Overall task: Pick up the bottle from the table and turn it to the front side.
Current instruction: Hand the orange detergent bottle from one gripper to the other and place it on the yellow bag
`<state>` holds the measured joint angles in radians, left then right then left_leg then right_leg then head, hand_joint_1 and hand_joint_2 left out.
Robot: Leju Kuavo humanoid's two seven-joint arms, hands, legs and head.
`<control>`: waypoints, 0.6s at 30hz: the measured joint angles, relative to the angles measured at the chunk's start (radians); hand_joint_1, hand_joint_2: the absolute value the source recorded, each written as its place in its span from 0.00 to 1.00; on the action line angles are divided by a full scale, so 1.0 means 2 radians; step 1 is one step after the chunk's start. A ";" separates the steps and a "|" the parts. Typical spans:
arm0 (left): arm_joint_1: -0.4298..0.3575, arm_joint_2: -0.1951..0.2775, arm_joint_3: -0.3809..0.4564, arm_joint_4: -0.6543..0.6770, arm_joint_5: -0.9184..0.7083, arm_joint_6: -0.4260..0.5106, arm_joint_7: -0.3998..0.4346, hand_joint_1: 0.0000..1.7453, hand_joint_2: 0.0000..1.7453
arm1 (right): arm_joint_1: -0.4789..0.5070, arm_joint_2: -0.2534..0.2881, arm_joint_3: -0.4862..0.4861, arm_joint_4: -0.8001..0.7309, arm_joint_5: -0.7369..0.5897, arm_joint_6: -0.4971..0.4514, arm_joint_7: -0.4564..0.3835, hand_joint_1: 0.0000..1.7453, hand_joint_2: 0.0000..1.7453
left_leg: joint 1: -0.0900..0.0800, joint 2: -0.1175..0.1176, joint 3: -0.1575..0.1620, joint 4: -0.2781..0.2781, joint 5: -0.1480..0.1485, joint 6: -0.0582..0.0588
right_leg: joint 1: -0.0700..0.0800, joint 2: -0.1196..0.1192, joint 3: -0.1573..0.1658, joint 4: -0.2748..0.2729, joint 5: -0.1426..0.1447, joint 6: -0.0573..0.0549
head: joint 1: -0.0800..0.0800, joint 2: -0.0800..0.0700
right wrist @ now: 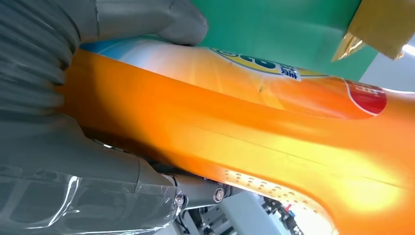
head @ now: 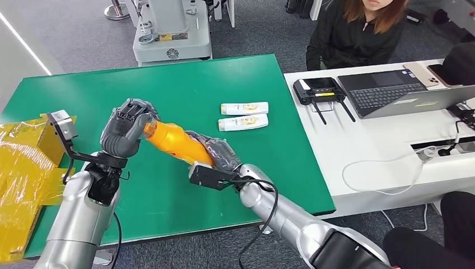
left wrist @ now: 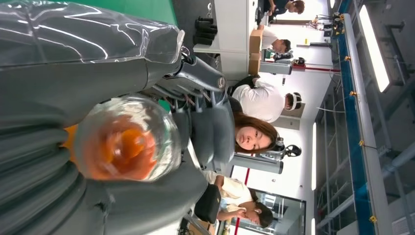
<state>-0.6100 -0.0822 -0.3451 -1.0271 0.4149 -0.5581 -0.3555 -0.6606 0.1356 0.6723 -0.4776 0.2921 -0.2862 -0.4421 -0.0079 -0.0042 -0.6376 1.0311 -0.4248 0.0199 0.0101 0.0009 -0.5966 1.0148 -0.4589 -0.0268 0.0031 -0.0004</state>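
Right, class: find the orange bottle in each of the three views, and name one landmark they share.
Head view: orange bottle mid-table, held between both hands.
Left wrist view: its clear cap end, ringed by grey fingers.
Right wrist view: its orange body fills the frame.
Shared landmark: green table.

Grey floor, white desk

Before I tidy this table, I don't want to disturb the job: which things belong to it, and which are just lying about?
In the job:
orange bottle, off the table
left hand, gripping its cap end
right hand, gripping its base end

Lying about:
two white tubes on the green table
yellow-taped cardboard box
laptop and controller on the white desk
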 joint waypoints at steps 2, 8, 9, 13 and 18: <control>0.000 0.000 -0.001 0.000 0.000 0.000 0.000 0.00 1.00 | -0.001 -0.002 -0.001 -0.003 -0.002 -0.002 -0.004 1.00 1.00 | 0.000 0.000 0.000 0.000 0.000 0.000 | 0.000 0.000 0.000 0.000 0.000 0.000 | 0.000 0.000; 0.001 0.000 -0.003 0.001 -0.008 0.005 -0.001 0.00 1.00 | -0.010 -0.004 -0.005 -0.011 -0.009 0.000 -0.008 1.00 1.00 | 0.000 0.000 0.000 0.000 0.000 0.000 | 0.000 0.000 0.000 0.000 0.000 0.000 | 0.000 0.000; 0.001 0.000 -0.004 0.001 -0.010 0.006 -0.003 0.00 1.00 | -0.011 -0.003 -0.005 -0.012 -0.009 0.001 -0.008 1.00 1.00 | 0.000 0.000 0.000 0.000 0.000 0.000 | 0.000 0.000 0.000 0.000 0.000 0.000 | 0.000 0.000; 0.001 0.000 -0.005 0.003 -0.014 0.007 -0.009 0.00 1.00 | -0.018 -0.001 -0.005 -0.013 -0.009 0.004 -0.006 1.00 1.00 | 0.000 0.000 0.000 0.000 0.000 0.000 | 0.000 0.000 0.000 0.000 0.000 0.000 | 0.000 0.000; 0.001 -0.001 -0.007 0.009 -0.015 0.006 -0.016 0.00 1.00 | -0.024 0.007 -0.005 -0.013 -0.017 0.004 -0.010 1.00 1.00 | 0.000 0.000 0.000 0.000 0.000 0.000 | 0.000 0.000 0.000 0.000 0.000 0.000 | 0.000 0.000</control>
<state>-0.6086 -0.0847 -0.3600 -1.0094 0.3857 -0.5460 -0.3868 -0.7090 0.1488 0.6622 -0.5032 0.2581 -0.2776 -0.4626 -0.0078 -0.0042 -0.6379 1.0311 -0.4248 0.0199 0.0102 0.0008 -0.5969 1.0149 -0.4589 -0.0268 0.0032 -0.0004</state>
